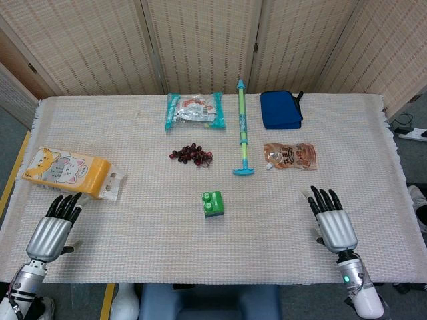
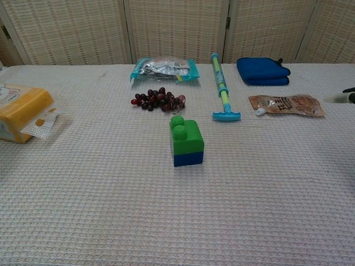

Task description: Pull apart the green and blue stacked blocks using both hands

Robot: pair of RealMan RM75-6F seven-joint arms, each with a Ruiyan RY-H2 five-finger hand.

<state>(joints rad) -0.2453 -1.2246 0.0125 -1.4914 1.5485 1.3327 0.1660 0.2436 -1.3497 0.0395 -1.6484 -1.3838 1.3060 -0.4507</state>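
A green block (image 1: 213,201) (image 2: 186,136) sits stacked on a blue block (image 1: 214,213) (image 2: 188,159) near the middle of the table, upright and untouched. My left hand (image 1: 53,227) hovers above the table near the front left edge, fingers spread, holding nothing. My right hand (image 1: 331,220) hovers above the table near the front right, fingers spread and empty. Both hands are far from the blocks. In the chest view only a fingertip (image 2: 348,90) of the right hand shows at the right edge.
A yellow tissue pack (image 1: 70,173) (image 2: 22,111) lies just beyond my left hand. Grapes (image 1: 192,155) (image 2: 158,100), a green-blue water pump toy (image 1: 242,127) (image 2: 222,88), a snack pouch (image 1: 289,155) (image 2: 285,104), a blue case (image 1: 280,109) (image 2: 263,71) and a teal packet (image 1: 194,111) (image 2: 163,68) lie behind the blocks.
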